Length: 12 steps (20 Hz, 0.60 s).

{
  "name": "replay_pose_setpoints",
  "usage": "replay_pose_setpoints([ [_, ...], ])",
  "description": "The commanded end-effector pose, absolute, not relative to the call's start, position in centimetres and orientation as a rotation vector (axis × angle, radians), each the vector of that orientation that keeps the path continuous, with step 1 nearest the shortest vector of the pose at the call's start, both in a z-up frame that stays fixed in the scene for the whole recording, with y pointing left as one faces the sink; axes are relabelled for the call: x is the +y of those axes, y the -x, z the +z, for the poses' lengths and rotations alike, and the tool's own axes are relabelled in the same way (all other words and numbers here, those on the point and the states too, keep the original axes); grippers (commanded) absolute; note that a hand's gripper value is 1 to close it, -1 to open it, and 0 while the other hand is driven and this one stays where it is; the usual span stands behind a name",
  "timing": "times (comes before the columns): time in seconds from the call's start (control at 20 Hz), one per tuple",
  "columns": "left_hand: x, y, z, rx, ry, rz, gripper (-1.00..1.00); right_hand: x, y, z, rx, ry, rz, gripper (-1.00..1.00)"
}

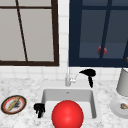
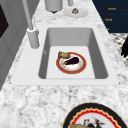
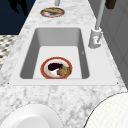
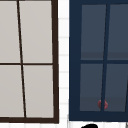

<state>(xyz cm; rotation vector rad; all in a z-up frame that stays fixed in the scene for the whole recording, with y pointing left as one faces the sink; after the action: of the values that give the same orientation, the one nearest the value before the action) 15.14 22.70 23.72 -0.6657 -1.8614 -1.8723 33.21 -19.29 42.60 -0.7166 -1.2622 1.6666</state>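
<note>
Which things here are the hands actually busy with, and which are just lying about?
In hand: right hand beside the grey metal faucet; left hand at the left rim of the white sink.
Lying about: red-rimmed plate of food in the basin; dark-rimmed patterned plate; white plate; grey canister; big red ball.

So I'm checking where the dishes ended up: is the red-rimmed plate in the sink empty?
No, the red-rimmed plate on the sink floor carries a dark eggplant and a brown piece of food.
</note>
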Motion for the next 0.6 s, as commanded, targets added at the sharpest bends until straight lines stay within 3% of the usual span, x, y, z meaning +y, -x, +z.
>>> replay_pose_setpoints([
  [0.0, 22.7, -15.1, 23.7, -1.861, 0.666, -1.872, 0.00, -16.7, -34.6, 41.0, -1.196, 0.721, 1.713, -1.00],
  [0.55, 22.7, -15.1, 23.7, -1.861, 0.666, -1.872, 0.00, -13.4, -42.4, 38.7, -1.136, 0.629, 1.717, -1.00],
])
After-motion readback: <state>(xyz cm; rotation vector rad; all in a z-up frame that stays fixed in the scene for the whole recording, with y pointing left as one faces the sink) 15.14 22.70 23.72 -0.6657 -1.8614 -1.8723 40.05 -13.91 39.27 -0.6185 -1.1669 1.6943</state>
